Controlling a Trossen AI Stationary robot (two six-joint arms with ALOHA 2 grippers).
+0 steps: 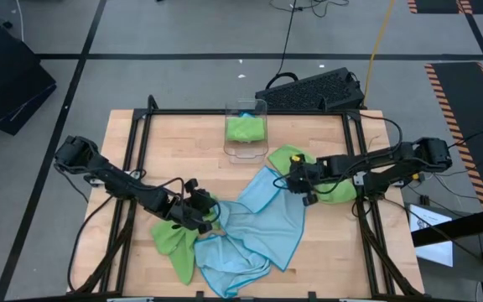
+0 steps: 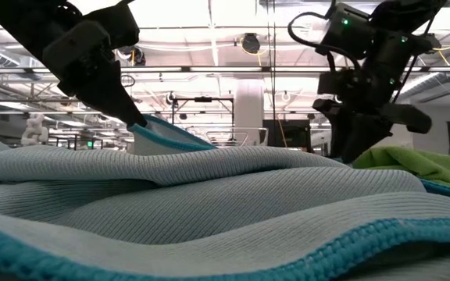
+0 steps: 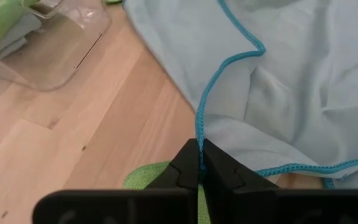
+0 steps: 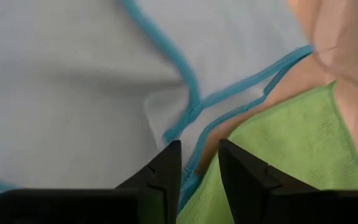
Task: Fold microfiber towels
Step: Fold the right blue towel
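L end effector [image 3: 199, 163] sat near the tabletop's [image 1: 141, 151] front-left, fingers pressed together, pinching the stitched edge of a light blue towel [image 1: 258, 226]. That towel lay rumpled across the tabletop's front-center, partly over a green towel [image 1: 174, 243] just beside my L end effector. R end effector [image 4: 199, 167] was at center-right, fingers parted a little, straddling the blue towel's far hem; couldn't tell if it gripped. Another green towel [image 1: 334, 189] lay under and beside the R end effector. More green and blue cloth sat folded in a clear bin [image 1: 246, 130] at the back-center.
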